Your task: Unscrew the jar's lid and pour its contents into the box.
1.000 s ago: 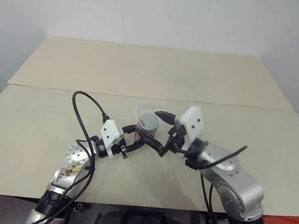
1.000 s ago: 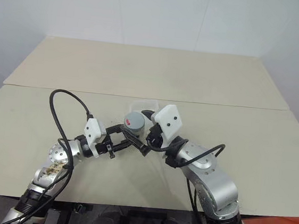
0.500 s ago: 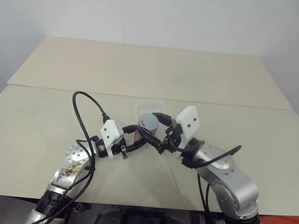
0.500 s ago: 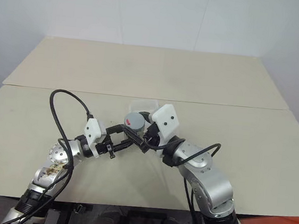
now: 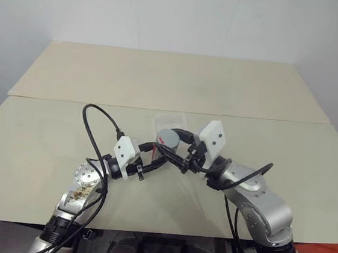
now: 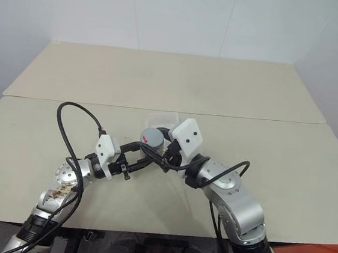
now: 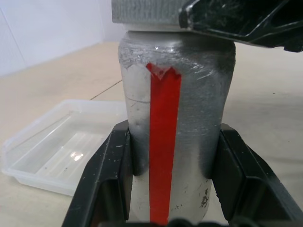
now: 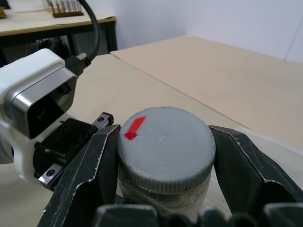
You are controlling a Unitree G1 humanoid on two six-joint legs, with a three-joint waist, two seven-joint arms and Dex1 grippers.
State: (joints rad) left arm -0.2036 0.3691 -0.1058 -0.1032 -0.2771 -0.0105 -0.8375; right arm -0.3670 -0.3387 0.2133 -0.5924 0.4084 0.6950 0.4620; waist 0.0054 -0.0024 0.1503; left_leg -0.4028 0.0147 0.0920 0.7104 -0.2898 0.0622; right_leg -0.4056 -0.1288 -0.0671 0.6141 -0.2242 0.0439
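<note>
The silvery-grey jar, with a red stripe down its side, stands upright above the table. My left gripper is shut on the jar's body, one black finger on each side. The grey lid, with a red mark on top, sits on the jar. My right gripper is shut on the lid, clasping its rim from both sides. The clear shallow box lies on the table just behind the jar and looks empty.
Two beige tables meet along a seam behind the box. A black cable loops up from my left arm. A white wall stands behind the far table.
My right gripper stood open beside the lid a second ago. It has since shifted slightly toward the jar and shut on the lid. The left gripper and jar have not moved.
</note>
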